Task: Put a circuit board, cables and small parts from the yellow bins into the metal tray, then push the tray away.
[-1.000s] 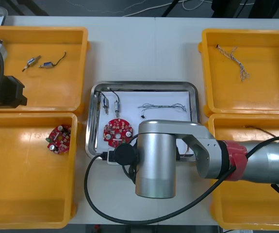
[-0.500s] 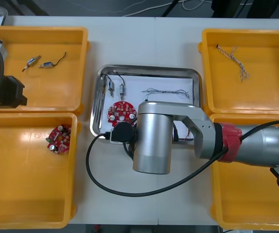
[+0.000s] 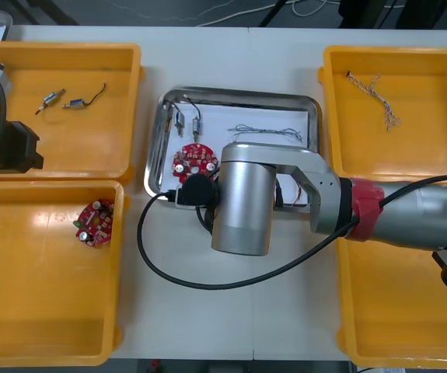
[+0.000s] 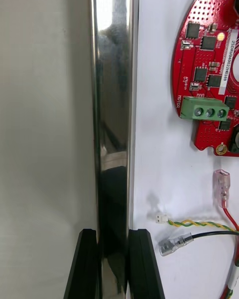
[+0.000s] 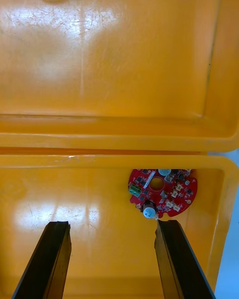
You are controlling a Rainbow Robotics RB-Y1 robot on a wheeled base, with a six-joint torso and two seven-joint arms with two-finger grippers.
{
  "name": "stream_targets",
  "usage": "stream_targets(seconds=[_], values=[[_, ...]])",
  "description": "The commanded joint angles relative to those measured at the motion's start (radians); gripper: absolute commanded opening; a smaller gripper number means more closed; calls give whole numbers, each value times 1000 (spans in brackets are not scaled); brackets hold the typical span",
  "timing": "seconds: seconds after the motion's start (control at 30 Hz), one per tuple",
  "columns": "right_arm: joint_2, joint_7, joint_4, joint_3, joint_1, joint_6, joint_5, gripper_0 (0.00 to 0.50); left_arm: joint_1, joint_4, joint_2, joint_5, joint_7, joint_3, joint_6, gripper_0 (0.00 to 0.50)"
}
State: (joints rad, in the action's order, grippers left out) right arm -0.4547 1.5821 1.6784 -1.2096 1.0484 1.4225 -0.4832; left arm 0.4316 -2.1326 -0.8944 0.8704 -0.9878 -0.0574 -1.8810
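The metal tray [image 3: 239,92] lies between the bins, white inside. It holds a round red circuit board [image 3: 194,161], small metal parts [image 3: 188,123] and a thin cable [image 3: 266,131]. My right arm [image 3: 242,198] reaches over the tray's near edge and hides its own gripper. In the right wrist view my right gripper [image 4: 114,264] is shut on the tray's shiny rim [image 4: 113,79], one finger on each side. Beside the rim lie the board [image 4: 209,79], a black cable [image 4: 214,235] and red and yellow wires [image 4: 199,224]. My left gripper [image 5: 112,259] hangs open over the left bins.
The far left bin [image 3: 122,101] holds small metal parts [image 3: 56,99]. A second red board [image 3: 93,222] lies in the near left bin. In the far right bin [image 3: 328,101] is a twisted cable [image 3: 375,97]. The near right bin [image 3: 410,311] lies under my right arm.
The tray has slid away from me towards the table's far edge. My right arm moved with it, holding its near rim. The left arm stayed still.
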Motion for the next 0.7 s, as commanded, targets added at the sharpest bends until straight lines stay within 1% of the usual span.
stream_targets(seconds=[0.03,0.23,0.5,0.7], values=[[10,36,-37,30,67,-80,-8,0,-14,-29,-31,-7,-46,-25,11,500],[10,58,-111,30,87,-178,-8,0,-14,-29,-31,-7,-46,-25,11,500],[10,96,-180,30,122,-220,-6,0,-14,-29,-31,-7,-46,-25,11,500],[8,136,-243,30,148,-272,-8,0,-14,-29,-31,-7,-46,-25,11,500]])
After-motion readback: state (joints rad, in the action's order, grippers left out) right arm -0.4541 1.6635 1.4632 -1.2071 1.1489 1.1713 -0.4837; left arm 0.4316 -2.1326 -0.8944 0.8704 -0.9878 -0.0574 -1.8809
